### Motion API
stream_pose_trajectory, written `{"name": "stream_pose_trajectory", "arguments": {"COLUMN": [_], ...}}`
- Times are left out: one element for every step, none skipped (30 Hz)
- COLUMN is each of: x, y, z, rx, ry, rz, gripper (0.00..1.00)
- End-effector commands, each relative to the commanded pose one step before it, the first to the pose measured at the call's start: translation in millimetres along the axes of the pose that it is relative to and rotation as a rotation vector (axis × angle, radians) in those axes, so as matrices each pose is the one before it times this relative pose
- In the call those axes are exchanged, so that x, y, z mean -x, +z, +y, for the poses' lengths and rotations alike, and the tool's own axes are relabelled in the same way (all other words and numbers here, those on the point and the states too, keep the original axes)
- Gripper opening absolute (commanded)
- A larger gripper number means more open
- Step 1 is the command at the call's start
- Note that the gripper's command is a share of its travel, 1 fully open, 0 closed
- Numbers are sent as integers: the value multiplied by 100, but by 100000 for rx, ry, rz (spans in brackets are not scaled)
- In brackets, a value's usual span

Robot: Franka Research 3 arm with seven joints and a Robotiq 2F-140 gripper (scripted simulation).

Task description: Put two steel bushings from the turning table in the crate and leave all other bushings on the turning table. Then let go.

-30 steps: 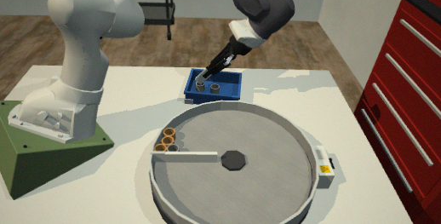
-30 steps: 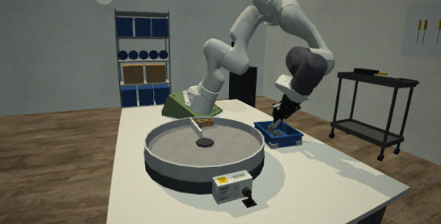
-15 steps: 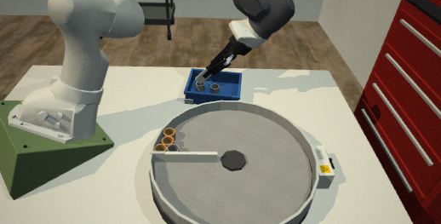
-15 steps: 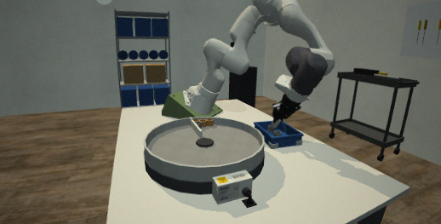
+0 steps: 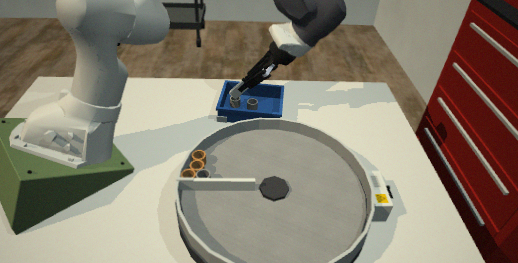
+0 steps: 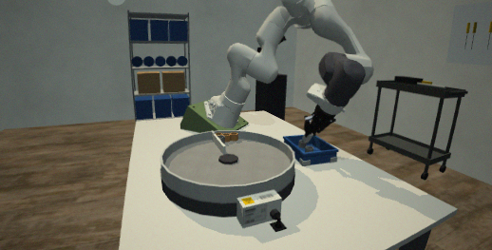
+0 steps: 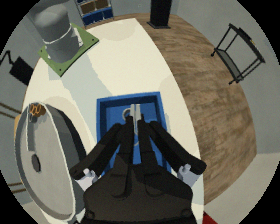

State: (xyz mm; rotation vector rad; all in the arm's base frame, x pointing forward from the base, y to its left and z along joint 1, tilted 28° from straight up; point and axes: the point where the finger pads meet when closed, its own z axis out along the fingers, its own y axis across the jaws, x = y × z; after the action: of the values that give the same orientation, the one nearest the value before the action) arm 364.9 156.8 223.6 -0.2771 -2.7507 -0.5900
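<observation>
My gripper (image 5: 235, 92) reaches down into the blue crate (image 5: 249, 97) and is shut on nothing, right beside a steel bushing (image 5: 234, 102) at the crate's left side. A second steel bushing (image 5: 252, 103) stands free in the crate to its right. In the wrist view the closed fingertips (image 7: 132, 117) pinch nothing over the crate (image 7: 131, 123). On the turning table (image 5: 275, 191), three brass bushings (image 5: 196, 164) and one steel bushing (image 5: 203, 174) sit against the white bar (image 5: 223, 183) at the left rim.
The arm's green base (image 5: 45, 176) stands at the left. A red drawer cabinet (image 5: 480, 121) is at the right. The turning table's control box (image 5: 382, 198) sticks out on its right side. A black cart (image 6: 415, 120) stands beyond the table.
</observation>
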Motion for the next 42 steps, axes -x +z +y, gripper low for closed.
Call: {"name": "stream_pose_trajectory", "arguments": {"x": [97, 19, 20, 21, 22, 23, 23, 23, 22, 21, 20, 0, 0, 18, 16, 14, 12, 10, 8, 6, 4, 2, 1, 0, 0, 0, 0, 0, 0, 0, 0, 0, 0, 0, 0, 0, 0, 0, 0, 0, 0, 0], "y": [115, 23, 25, 26, 27, 28, 28, 27, 27, 26, 24, 0, 0, 22, 20, 18, 15, 12, 9, 7, 4, 2, 1, 0, 0, 0, 0, 0, 0, 0, 0, 0, 0, 0, 0, 0, 0, 0, 0, 0, 0, 0], "z": [-54, 3, 3, 3, 4, 4, 4, 3, 3, 3, 3, 0, 0, 3, 3, 2, 2, 2, 1, 1, 1, 0, 0, 0, 0, 0, 0, 0, 0, 0, 0, 0, 0, 0, 0, 0, 0, 0, 0, 0, 0, 0], "rx": [305, 0, 0, 0, 0, 0, 0, 0, 0, 0, 0, 0, 0, 0, 0, 0, 0, 0, 0, 0, 0, 0, 0, 0, 0, 0, 0, 0, 0, 0, 0, 0, 0, 0, 0, 0, 0, 0, 0, 0, 0, 0], "ry": [1042, 0, 0, 0, 0, 0, 0, 0, 0, 0, 0, 0, 0, 0, 0, 0, 0, 0, 0, 0, 0, 0, 0, 0, 0, 0, 0, 0, 0, 0, 0, 0, 0, 0, 0, 0, 0, 0, 0, 0, 0, 0], "rz": [6, 0, 0, 0, 0, 0, 0, 0, 0, 0, 0, 0, 0, 0, 0, 0, 0, 0, 0, 0, 0, 0, 0, 0, 0, 0, 0, 0, 0, 0, 0, 0, 0, 0, 0, 0, 0, 0, 0, 0, 0, 0], "gripper": [0, 0, 0, 0, 0, 0, 0, 0, 0, 0, 0, 0, 0, 0, 0, 0, 0, 0, 0, 0, 0, 0, 0, 0, 0, 0, 0, 0, 0, 0, 0, 0, 0, 0, 0, 0, 0, 0, 0, 0, 0, 0]}}
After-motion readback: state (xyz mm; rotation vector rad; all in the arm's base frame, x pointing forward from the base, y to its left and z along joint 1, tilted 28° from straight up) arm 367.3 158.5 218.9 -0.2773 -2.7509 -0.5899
